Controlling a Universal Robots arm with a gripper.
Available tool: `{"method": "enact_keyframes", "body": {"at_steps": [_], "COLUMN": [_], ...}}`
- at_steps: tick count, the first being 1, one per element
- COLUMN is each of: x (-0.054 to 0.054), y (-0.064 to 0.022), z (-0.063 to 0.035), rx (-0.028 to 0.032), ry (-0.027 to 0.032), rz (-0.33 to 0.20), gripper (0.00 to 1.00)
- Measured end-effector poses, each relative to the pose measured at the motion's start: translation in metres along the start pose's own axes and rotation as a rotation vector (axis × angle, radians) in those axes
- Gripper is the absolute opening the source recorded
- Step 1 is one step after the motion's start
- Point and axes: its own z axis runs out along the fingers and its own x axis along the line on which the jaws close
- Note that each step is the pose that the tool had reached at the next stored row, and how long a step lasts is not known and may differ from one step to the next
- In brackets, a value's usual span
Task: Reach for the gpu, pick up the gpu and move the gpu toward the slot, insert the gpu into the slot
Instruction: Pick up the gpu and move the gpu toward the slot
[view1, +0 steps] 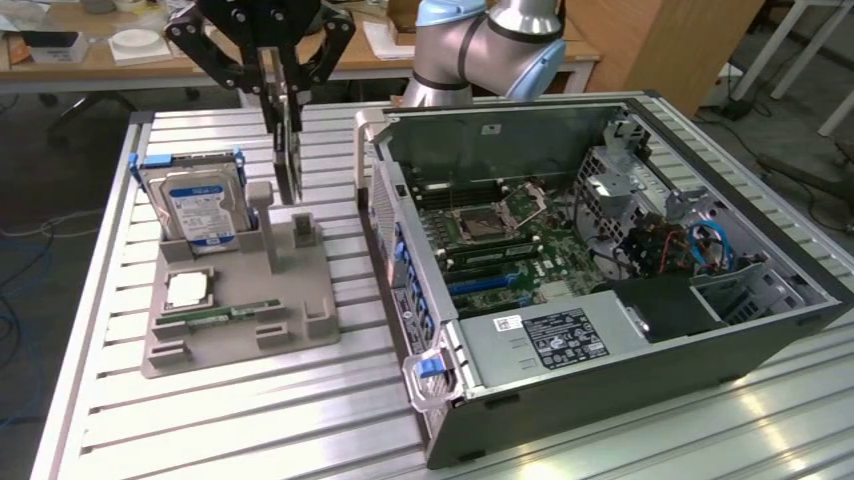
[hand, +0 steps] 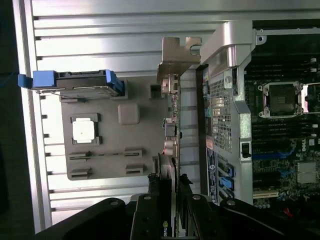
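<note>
Exterior view shows part of the arm (view1: 467, 40) bending over the far edge of the bench (view1: 267, 420) and reaching down. Its end effector (view1: 284, 100) points straight down near that far edge, toward the exterior view's left. It is clamped on the gpu (view1: 287, 165), which hangs upright and looks like a thin dark strip from this side. The card's low end is just over the far part of the grey tray (view1: 314, 295). I cannot tell if it touches the tray.

A hard drive (view1: 200, 205) stands in the tray just beside the card. A square chip (view1: 187, 289) and a memory stick (view1: 220, 313) lie nearer the bench's front edge. The open computer case (view1: 574, 395) lies toward the exterior view's right. The slot (view1: 483, 285), a blue strip on the green motherboard (view1: 534, 250), is well apart from the card.

Wrist view looks down along the card and shows more of the grip. Two black fingers (hand: 147, 210) press on the flat sides of the gpu, with a small logo (hand: 165, 232) on the card between them. The silver bracket (hand: 177, 52) is at the card's far end, over the side of the tray that faces the case.
</note>
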Motion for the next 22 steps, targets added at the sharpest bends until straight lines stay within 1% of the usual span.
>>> {"method": "enact_keyframes", "body": {"at_steps": [2,4,8,18,22], "x": [0.0,-0.004,-0.017,-0.054,-0.067], "y": [0.0002,0.0005,0.0015,0.0047,0.0057], "z": [0.0,0.0001,0.0006,0.0024,0.003], "rx": [0.0001,0.0001,0.0001,0.0001,0.0], "ry": [0.0,0.0001,0.0001,0.0002,0.0002], "rz": [0.0,0.0,0.0,0.0,0.0], "gripper": [0.25,0.25,0.25,0.25,0.25]}}
